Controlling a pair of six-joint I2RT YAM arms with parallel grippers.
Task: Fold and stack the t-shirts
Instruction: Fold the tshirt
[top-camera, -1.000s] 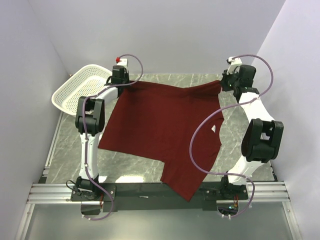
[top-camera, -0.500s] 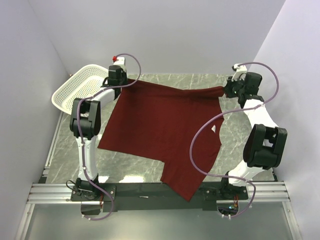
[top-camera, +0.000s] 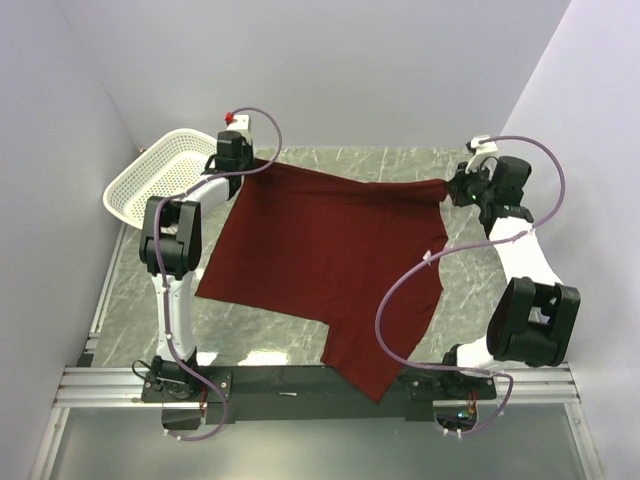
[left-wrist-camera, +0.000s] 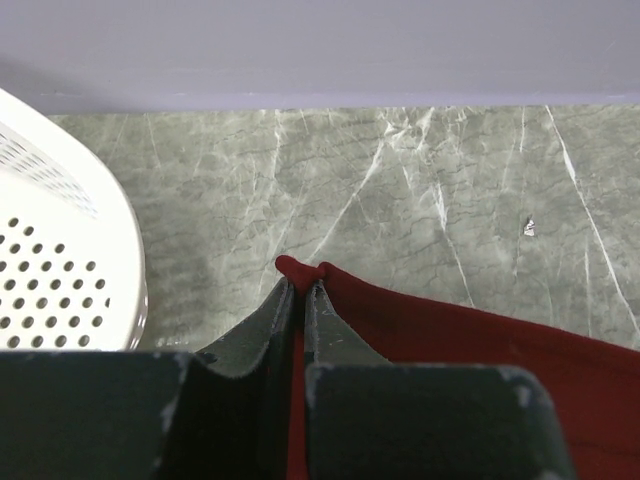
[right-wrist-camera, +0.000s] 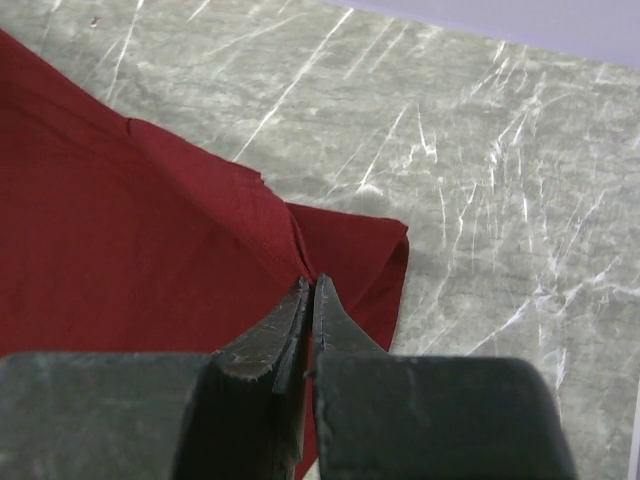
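Since a second ago our right arm (top-camera: 520, 250) has moved mainly toward us. The left arm (top-camera: 175, 240) has edged a little toward the basket (top-camera: 150, 180), so the far edge of the t-shirt (top-camera: 320, 250) is drawn straighter between them. Both wrist views show jaws pressed together on cloth. The left end effector (left-wrist-camera: 302, 285) pinches a small nub of maroon fabric at the far left corner, and the right end effector (right-wrist-camera: 310, 285) clamps a folded corner at the far right.

The t-shirt lies spread on the tabletop (top-camera: 130, 290), nearly all of it on the near side of both end effectors. Its held edge runs left to right across the far part of the tabletop, sloping slightly nearer on the right. Each arm has its own corner, so neither is nearer the work. The near right part of the cloth overhangs the tabletop's near edge and lies across the dark rail (top-camera: 280, 378).

We judge the step in hand to be spreading the garment flat before any fold. Room is tight beyond the held edge: the back wall (top-camera: 350, 80) is close behind and the basket sits just beside the left end effector. Open marble shows at the near left and to the right of the cloth. Any carry of this edge has free room mainly toward us, over the shirt's own body.
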